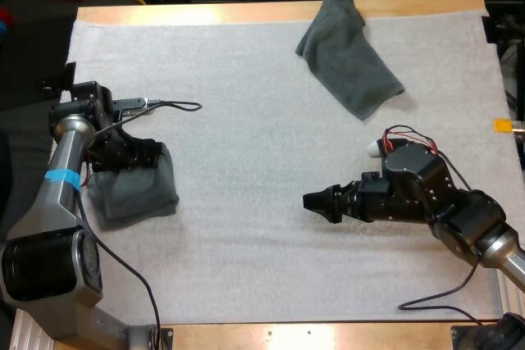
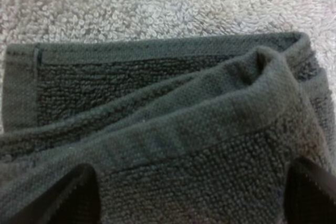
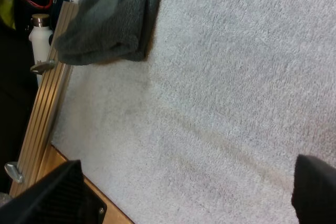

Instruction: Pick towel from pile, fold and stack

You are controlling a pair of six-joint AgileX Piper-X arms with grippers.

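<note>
High view: crumpled towel (image 1: 349, 55) far-side, diagonal, beyond spread right gripper (image 1: 310, 201), nearer that arm; left gripper (image 1: 148, 155) spread over folded towel (image 1: 135, 193).

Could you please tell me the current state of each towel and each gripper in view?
folded towel: folded, lying flat on the mat.
crumpled towel: crumpled, lying alone at the mat's far edge.
left gripper: open, low over the folded towel.
right gripper: open, over bare mat.
</note>
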